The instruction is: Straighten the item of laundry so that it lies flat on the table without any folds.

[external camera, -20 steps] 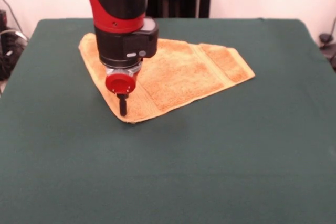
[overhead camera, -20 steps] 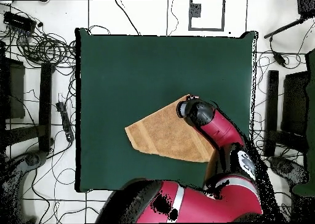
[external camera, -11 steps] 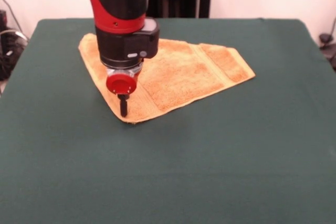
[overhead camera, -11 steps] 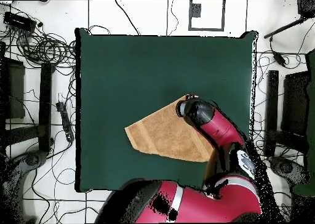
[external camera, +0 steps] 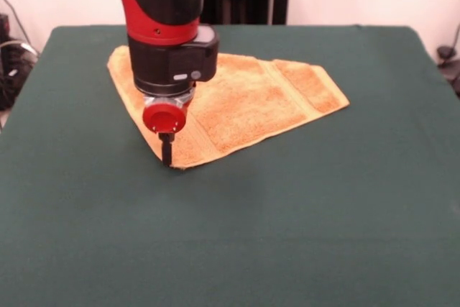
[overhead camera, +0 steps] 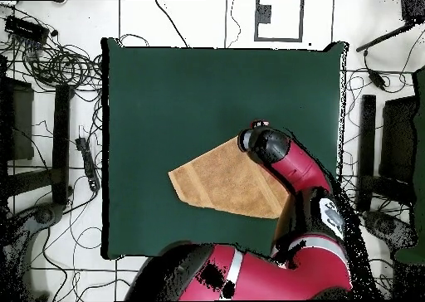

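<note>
The hand towel (external camera: 237, 102) lies on the green felt surface (external camera: 287, 235), toward the far-left part in the front view, folded over itself into a roughly triangular, multi-sided outline instead of a full rectangle. Its border bands (external camera: 298, 84) run across the right-hand end. The folded layer accounts for the diagonal left edge and the pointed near corner (external camera: 180, 163).

The end effector (external camera: 167, 154) is positioned directly over that near corner, with its dark tip at or just above the cloth; contact cannot be confirmed. Whether the fingers are spread or pressed together cannot be determined, since only a single narrow dark tip shows below the red disc (external camera: 163, 118). In the overhead view the wrist (overhead camera: 264, 145) covers the same corner of the towel (overhead camera: 224, 181).

Assessment: this placement suits a pinch at the corner of the upper layer, which offers a free edge to lift. The task remains incomplete; the fold is still present.
</note>
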Available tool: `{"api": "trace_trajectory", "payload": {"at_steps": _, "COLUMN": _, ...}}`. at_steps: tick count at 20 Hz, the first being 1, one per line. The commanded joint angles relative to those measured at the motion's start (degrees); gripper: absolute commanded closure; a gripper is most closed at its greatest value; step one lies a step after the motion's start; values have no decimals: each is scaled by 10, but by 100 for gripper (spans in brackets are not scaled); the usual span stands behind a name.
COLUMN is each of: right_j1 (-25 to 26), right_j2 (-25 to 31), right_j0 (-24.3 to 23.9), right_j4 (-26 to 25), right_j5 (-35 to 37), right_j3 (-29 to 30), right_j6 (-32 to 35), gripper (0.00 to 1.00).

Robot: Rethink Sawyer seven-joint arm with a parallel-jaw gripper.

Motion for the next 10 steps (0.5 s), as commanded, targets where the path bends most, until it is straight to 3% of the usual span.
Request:
{"api": "trace_trajectory", "payload": {"at_steps": 1, "right_j1": -14, "right_j2": 25, "right_j0": 33, "right_j4": 9, "right_j5": 88, "right_j3": -30, "right_j6": 79, "gripper": 0}}
{"api": "trace_trajectory", "payload": {"at_steps": 5, "right_j1": -14, "right_j2": 26, "right_j0": 33, "right_j4": 11, "right_j5": 90, "right_j3": -31, "right_j6": 80, "gripper": 0}}
{"api": "trace_trajectory", "payload": {"at_steps": 10, "right_j1": 2, "right_j2": 66, "right_j0": 19, "right_j4": 31, "right_j5": 58, "right_j3": -20, "right_j6": 87, "gripper": 0}}
